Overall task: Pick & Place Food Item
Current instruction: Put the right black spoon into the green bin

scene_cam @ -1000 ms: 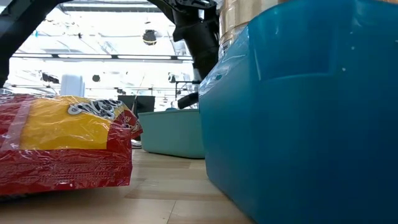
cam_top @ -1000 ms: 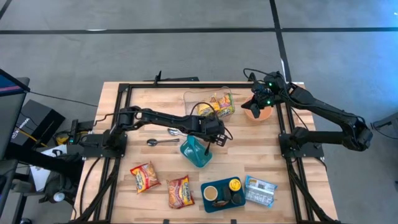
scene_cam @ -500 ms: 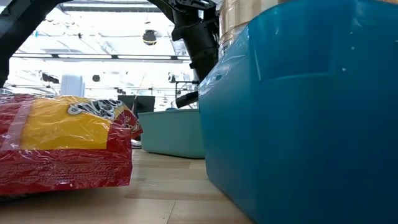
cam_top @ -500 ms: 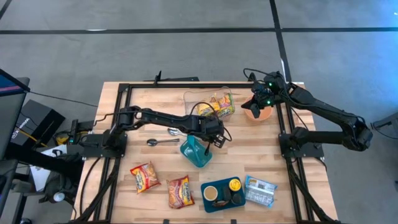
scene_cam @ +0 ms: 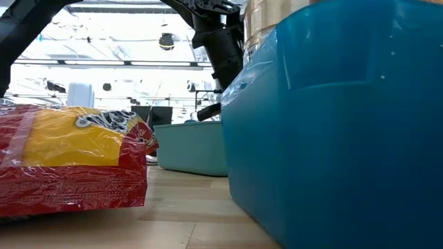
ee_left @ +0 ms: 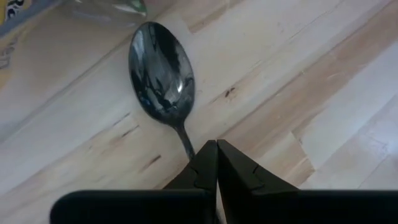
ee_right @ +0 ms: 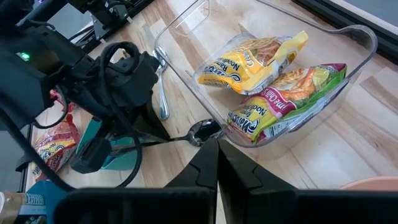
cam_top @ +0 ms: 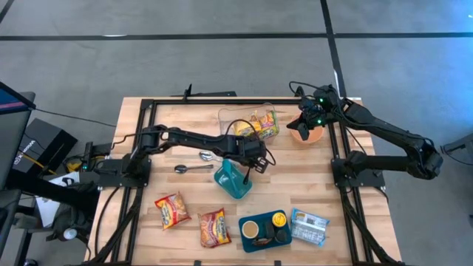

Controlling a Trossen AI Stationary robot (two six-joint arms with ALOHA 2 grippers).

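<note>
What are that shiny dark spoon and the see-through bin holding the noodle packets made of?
The shiny dark spoon looks like polished metal: its bowl mirrors the surroundings. The left gripper is shut on its handle. The see-through bin looks like clear glossy plastic: the noodle packets show through its walls.

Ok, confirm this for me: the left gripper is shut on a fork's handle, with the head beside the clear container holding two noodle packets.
Not a fork: the left wrist view shows the left gripper shut on a spoon by its handle. The rest holds: in the right wrist view the head sits beside the clear container holding two noodle packets. The right gripper hangs over the orange bowl.
</note>
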